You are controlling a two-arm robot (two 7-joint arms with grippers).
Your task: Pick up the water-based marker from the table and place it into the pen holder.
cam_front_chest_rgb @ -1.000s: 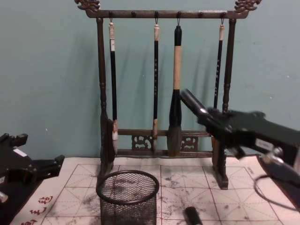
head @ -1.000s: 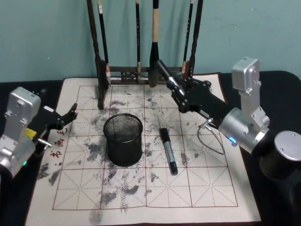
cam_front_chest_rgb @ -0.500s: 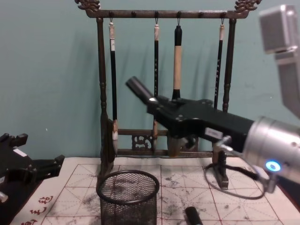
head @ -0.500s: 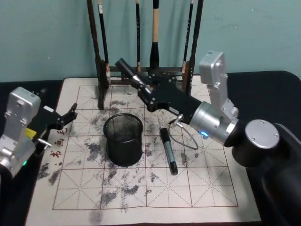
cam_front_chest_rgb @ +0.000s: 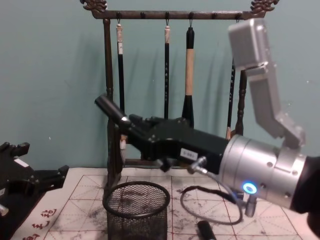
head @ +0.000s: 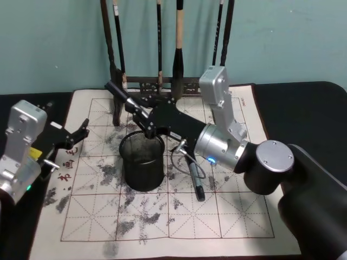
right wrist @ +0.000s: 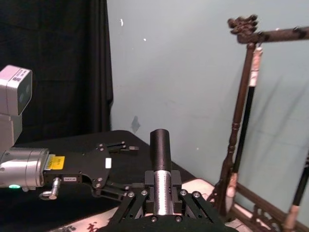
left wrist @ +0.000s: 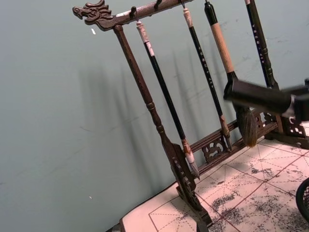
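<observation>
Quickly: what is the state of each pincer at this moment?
Left pincer: open, holding nothing.
Right pincer: closed, holding a marker.

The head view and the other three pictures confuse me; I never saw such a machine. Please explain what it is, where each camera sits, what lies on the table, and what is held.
It is a robot with two arms, each ending in a gripper. The head camera looks down from above, the chest camera looks across the table from lower, and each wrist camera rides on one arm. On the dark table lies a white stained mat; on it stand a black mesh pen holder and, behind, a wooden brush rack. A loose marker lies beside the holder. The right gripper is shut on a held marker, tilted above the pen holder. The left gripper is open at the mat's left edge.
</observation>
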